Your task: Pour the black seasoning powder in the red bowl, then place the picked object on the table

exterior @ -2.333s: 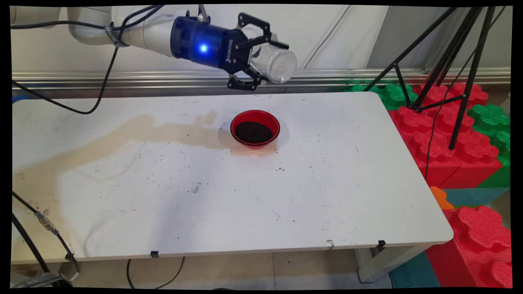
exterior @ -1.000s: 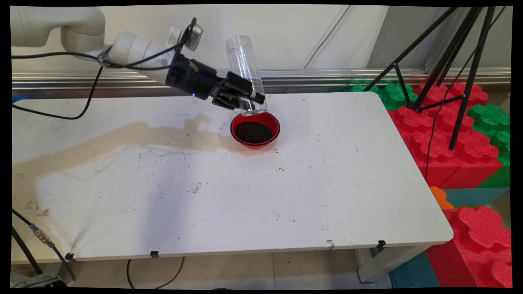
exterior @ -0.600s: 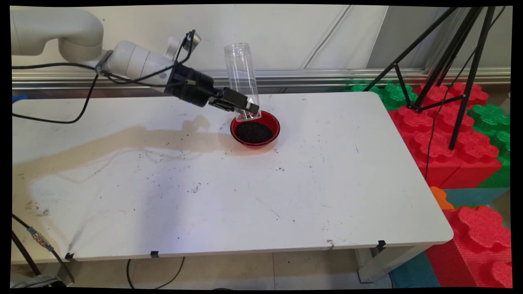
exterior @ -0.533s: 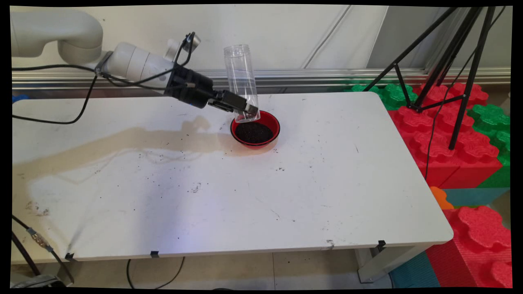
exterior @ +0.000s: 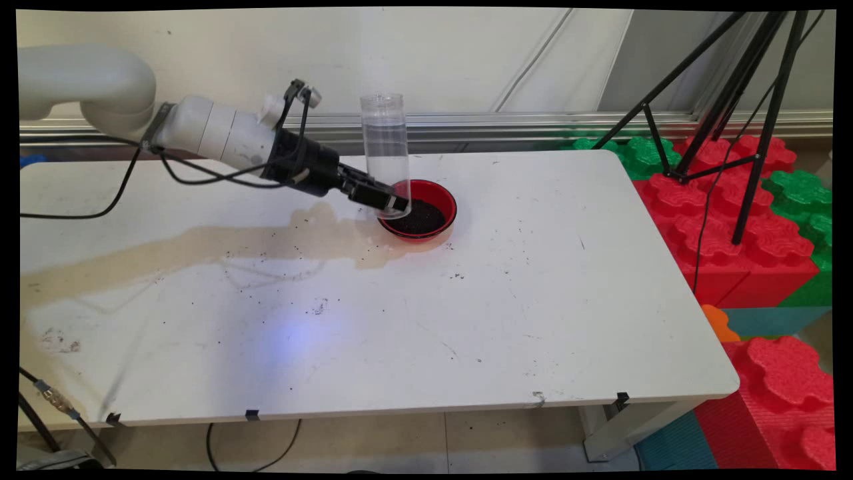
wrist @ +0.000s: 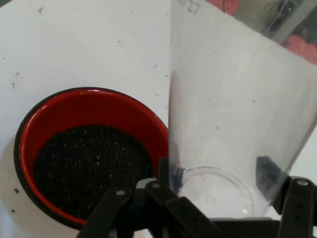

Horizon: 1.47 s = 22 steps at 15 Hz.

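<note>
The black two-finger gripper (exterior: 393,204) is clamping the base of a clear, empty plastic cylinder jar (exterior: 386,150), upright beside a red bowl of dark grains (exterior: 421,212) near the white tabletop's (exterior: 533,293) far edge; steadiness matters, bowl alongside.

A clear, colourless plastic jar (exterior: 386,153) in a black gripper (exterior: 390,203). A red bowl (exterior: 445,201) with a black outside holds black grains (exterior: 426,218). The white table (exterior: 533,300) carries a tan shadow (exterior: 200,240).
</note>
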Available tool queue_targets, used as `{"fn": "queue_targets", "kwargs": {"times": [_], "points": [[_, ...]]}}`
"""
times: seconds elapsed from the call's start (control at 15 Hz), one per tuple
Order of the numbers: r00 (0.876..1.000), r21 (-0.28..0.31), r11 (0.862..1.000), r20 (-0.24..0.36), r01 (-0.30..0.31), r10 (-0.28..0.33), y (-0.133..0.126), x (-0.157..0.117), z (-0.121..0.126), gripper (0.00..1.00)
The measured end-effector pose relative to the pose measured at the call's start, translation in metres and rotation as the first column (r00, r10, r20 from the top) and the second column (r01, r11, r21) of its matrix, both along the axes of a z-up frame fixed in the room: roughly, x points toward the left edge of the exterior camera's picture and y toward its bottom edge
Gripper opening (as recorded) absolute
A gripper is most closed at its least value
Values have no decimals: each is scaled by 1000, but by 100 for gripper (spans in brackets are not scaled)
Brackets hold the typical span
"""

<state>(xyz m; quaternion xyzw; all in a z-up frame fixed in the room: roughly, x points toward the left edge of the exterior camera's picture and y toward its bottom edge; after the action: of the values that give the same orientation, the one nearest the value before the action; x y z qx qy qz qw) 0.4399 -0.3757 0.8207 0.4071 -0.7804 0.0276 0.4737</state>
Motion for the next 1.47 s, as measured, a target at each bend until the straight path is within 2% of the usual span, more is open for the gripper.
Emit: {"fn": "queue_targets", "kwargs": {"times": [0.33, 0.67, 1.13, 1.47], "points": [[997, -86, 995, 68, 51, -46, 23, -2, -11, 0], [990, -131, 987, 113, 99, -84, 43, -7, -22, 0], [977, -151, 974, 160, 167, -143, 70, -17, -42, 0], [970, -149, 969, 177, 197, -170, 80, -23, -57, 0]]}}
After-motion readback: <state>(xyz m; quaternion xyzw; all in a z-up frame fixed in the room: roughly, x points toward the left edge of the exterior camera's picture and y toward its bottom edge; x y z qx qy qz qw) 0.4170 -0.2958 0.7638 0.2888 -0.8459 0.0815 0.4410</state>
